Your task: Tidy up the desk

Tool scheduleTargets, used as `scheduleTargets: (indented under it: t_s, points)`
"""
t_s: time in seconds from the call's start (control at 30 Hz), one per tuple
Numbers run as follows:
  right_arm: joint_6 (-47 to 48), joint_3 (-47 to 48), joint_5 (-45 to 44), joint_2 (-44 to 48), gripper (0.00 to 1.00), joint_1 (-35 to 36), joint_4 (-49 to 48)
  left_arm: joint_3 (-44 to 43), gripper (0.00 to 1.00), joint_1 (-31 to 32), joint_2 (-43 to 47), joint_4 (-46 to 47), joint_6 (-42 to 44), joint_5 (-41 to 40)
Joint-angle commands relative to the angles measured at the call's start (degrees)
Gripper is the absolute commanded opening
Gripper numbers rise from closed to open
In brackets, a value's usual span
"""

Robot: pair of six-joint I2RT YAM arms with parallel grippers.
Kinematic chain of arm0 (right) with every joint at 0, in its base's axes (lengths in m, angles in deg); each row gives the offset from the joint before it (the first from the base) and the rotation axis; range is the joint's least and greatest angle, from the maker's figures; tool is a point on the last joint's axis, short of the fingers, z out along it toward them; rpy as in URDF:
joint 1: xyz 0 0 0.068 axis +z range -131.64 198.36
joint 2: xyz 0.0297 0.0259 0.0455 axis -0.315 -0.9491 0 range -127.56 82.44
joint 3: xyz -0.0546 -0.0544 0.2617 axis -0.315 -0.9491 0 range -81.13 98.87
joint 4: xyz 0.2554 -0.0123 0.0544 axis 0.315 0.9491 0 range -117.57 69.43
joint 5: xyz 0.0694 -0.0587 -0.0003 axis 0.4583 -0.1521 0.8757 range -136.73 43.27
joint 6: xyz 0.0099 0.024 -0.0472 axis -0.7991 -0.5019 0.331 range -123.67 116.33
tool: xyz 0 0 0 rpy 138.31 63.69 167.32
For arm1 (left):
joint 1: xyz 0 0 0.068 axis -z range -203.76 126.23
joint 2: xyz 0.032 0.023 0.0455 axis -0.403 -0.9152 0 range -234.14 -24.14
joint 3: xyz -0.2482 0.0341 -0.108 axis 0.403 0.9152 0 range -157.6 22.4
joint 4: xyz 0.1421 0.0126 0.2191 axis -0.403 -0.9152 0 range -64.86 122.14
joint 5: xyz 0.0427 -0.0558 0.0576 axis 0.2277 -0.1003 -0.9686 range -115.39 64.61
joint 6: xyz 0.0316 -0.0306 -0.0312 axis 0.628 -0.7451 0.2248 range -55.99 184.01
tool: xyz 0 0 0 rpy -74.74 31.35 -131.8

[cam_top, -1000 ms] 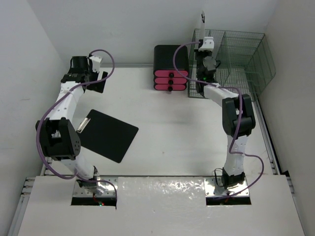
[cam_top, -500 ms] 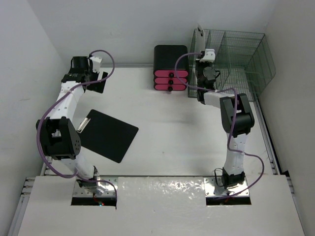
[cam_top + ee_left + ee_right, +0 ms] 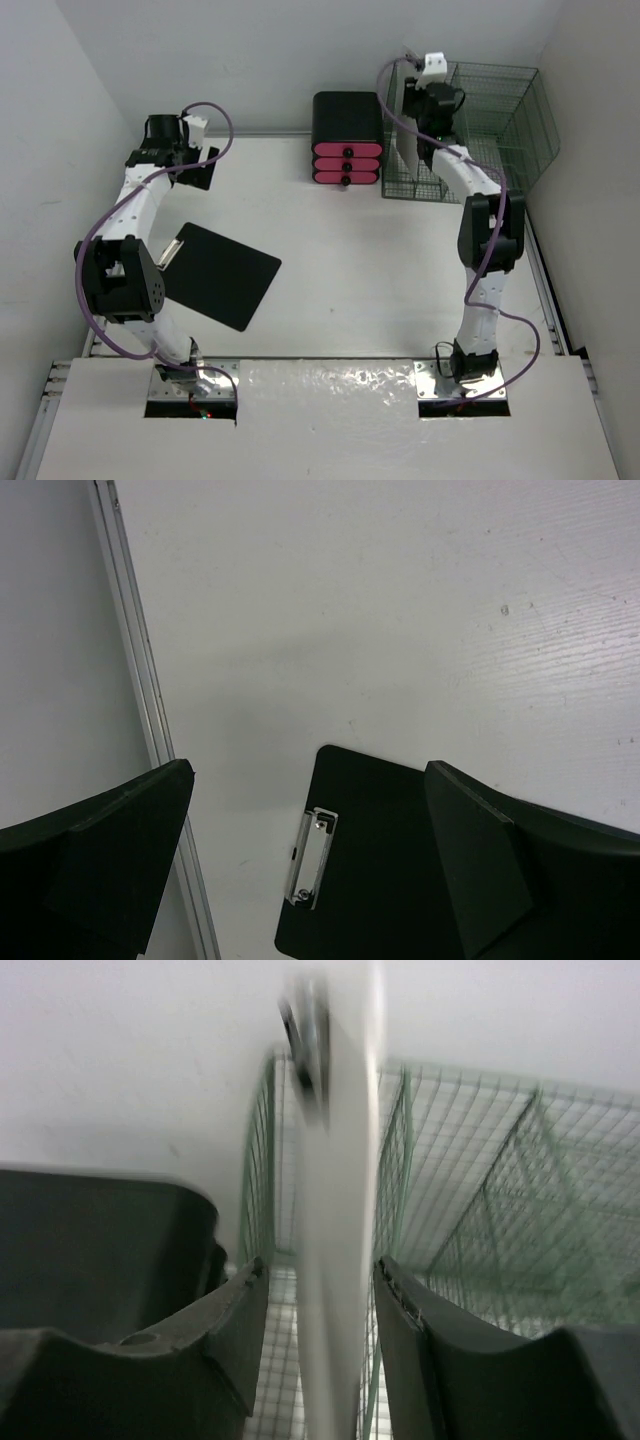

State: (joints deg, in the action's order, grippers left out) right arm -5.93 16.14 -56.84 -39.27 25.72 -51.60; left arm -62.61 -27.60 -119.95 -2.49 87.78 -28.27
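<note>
2 grippers, 1 desk (image 3: 370, 260) beneath both.
Left gripper (image 3: 308, 772): jaws wide, nothing held; 1 black clipboard (image 3: 380, 870) flat on the desk under its fingertips.
Right gripper (image 3: 320, 1265): jaws partly parted around 1 upright white board (image 3: 335, 1210), blurred, inside 1 green wire rack (image 3: 500, 110); 1 drawer unit (image 3: 347, 135) with 3 pink drawers to its left.

top: overhead, whole desk (image 3: 350, 270) | left wrist: down, shares clipboard (image 3: 370, 870) | right wrist: close, wire basket (image 3: 480, 1220)

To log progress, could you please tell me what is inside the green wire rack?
A white flat clipboard with a metal clip stands upright in the rack's leftmost slot, between the right gripper's fingers. The arm covers part of its floor.
</note>
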Motion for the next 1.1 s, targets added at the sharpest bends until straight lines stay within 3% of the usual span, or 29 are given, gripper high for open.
scheduleTargets:
  t_s: [0.0, 0.1, 0.27, 0.37, 0.5, 0.6, 0.8, 1.07]
  points:
    - [0.41, 11.58, 4.57, -0.44, 0.47, -0.41, 11.98, -2.79, 1.00, -0.12, 0.01, 1.06, 0.14, -0.55]
    - [1.47, 16.62, 5.98, -2.39, 0.47, -0.59, 14.62, -2.53, 1.00, -0.21, -0.08, 0.97, 0.31, -0.73]
    - [0.16, 20.50, 7.03, -4.50, 0.37, -1.29, 16.12, -2.61, 1.00, -0.21, -0.43, 0.97, 0.66, -0.99]
    - [-0.90, 20.24, 8.00, -4.41, 0.20, -1.99, 15.95, -2.53, 1.00, -0.12, -0.43, 0.88, 0.75, -1.17]
    - [-0.64, 20.06, 8.61, -4.50, 0.12, -2.08, 16.21, -2.53, 1.00, -0.21, -0.61, 0.71, 0.75, -0.73]
    - [-0.64, 19.45, 8.53, -3.98, 0.00, -2.17, 16.39, -2.61, 1.00, -0.21, -0.61, 0.80, 0.84, -0.64]
    - [0.06, 17.60, 9.67, -1.34, 0.00, -2.17, 14.10, -2.79, 1.00, -0.21, -1.22, 0.35, 0.84, -0.55]
    - [-1.86, 8.83, 6.69, 4.02, 0.00, -2.17, -1.17, -3.14, 1.00, -0.12, -1.04, 0.18, 0.84, -0.64]
